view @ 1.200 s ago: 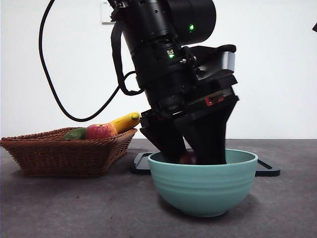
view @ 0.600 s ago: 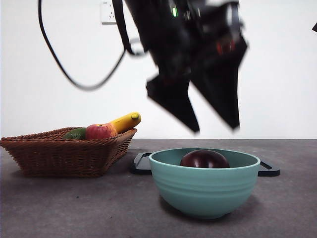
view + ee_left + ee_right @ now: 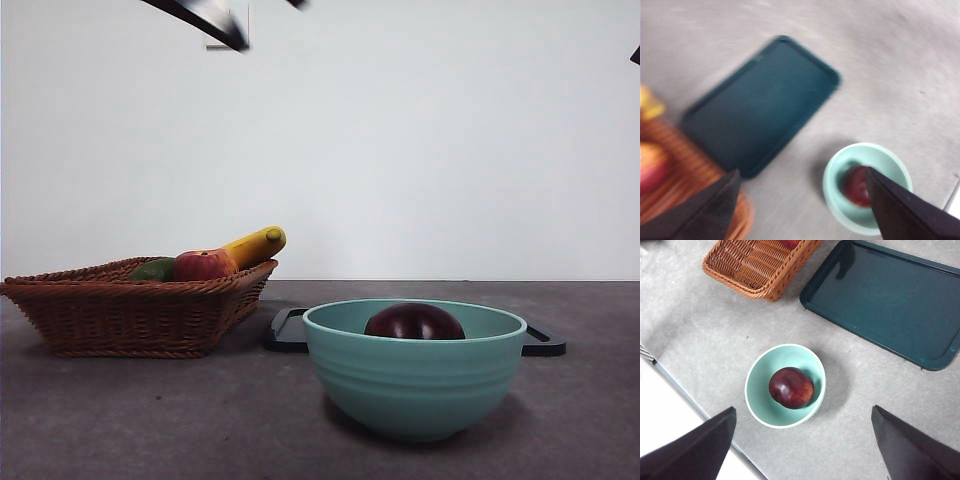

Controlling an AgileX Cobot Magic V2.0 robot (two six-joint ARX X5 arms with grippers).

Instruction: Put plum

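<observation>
The plum [image 3: 791, 387] rests inside the teal bowl [image 3: 756, 398]. Left gripper [image 3: 802, 205] and right gripper [image 3: 802, 442]: jaws spread, empty, high above. Tray [image 3: 880, 300] lies at the bowl's 1 o'clock in the right wrist view.

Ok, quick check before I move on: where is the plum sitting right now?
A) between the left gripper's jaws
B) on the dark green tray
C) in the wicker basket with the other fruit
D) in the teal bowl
D: the plum lies inside the teal bowl, seen from above in the right wrist view and over the rim in the front view, with no jaws touching it.
</observation>
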